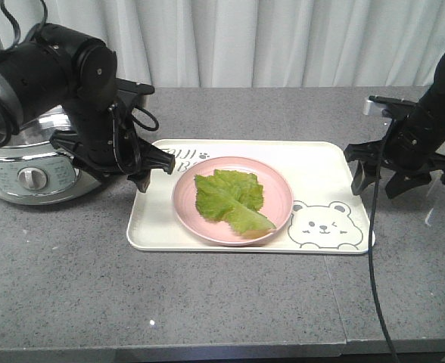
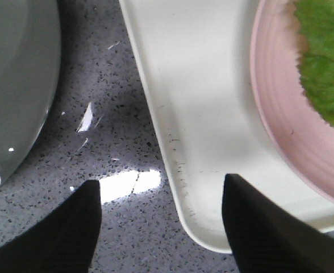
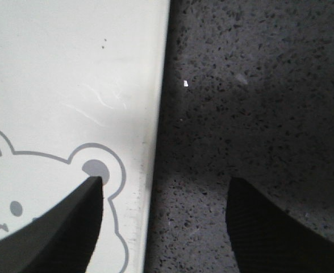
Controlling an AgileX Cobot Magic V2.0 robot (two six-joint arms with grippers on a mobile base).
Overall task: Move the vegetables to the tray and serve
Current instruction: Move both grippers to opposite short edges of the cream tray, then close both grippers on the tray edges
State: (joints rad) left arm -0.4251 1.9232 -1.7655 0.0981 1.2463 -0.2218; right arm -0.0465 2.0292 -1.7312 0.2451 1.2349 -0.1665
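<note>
The vegetables, one green lettuce leaf [image 1: 230, 198], lie on a round pink plate [image 1: 283, 198] that stands on the cream tray [image 1: 313, 162]. My left gripper [image 1: 156, 171] is open and low at the tray's left edge. In the left wrist view this gripper [image 2: 161, 182] straddles the tray [image 2: 178, 85] rim near a rounded corner, with the plate [image 2: 280, 125] and the leaf [image 2: 326, 57] at the right. My right gripper [image 1: 375, 184] is open at the tray's right edge. In the right wrist view it [image 3: 166, 182] straddles that rim beside the bear drawing [image 3: 53, 187] on the tray [image 3: 70, 68].
A silver rice cooker [image 1: 33, 166] stands on the grey speckled table [image 1: 207, 302] just left of the left arm, and its body [image 2: 13, 74] shows close to the left fingers. White curtains hang behind. A black cable [image 1: 374, 287] runs down from the right arm.
</note>
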